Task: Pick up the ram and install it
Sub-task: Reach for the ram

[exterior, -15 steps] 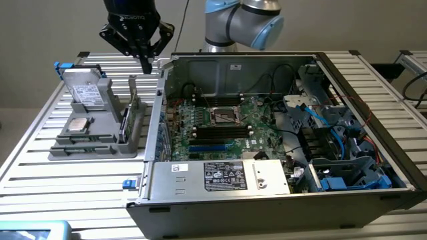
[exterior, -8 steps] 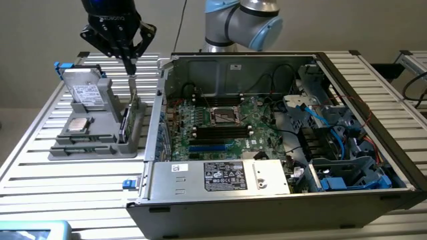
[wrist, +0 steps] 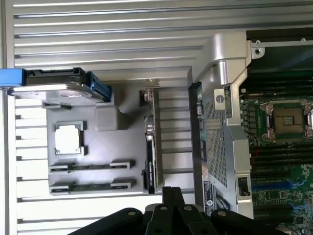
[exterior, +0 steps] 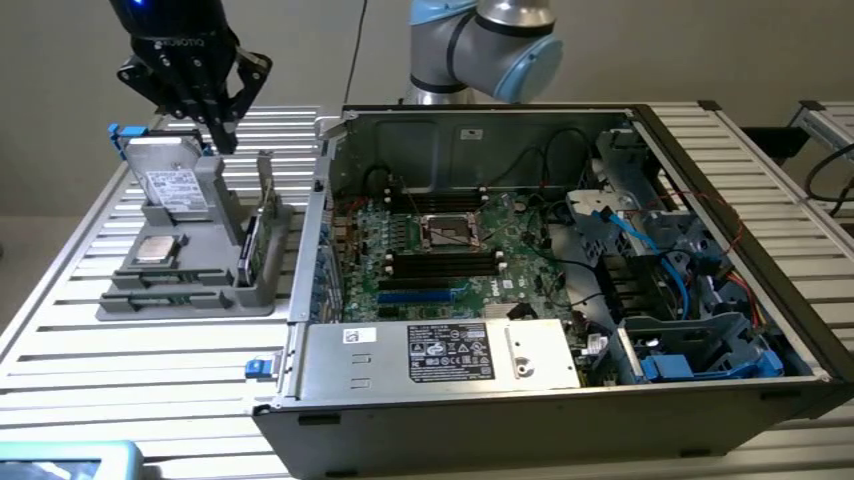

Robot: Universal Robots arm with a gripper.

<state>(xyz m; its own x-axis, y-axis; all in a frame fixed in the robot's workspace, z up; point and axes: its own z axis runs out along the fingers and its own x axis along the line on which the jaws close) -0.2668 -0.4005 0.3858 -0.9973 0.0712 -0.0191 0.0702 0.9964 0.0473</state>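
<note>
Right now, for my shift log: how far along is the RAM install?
Done: nothing visible; the ram stands on edge in the gray holder, outside the computer case. In hand: nothing; the gripper, shut and empty, hangs over the holder by the hard drive. Left: the pick-up and the seating in the motherboard's memory slots.

Robotics lab or assembly test cell. Evidence: an open desktop computer case with its motherboard exposed, on a slatted aluminium surface. A grey parts fixture sits just beside the case, and a robot arm rises behind it.
</note>
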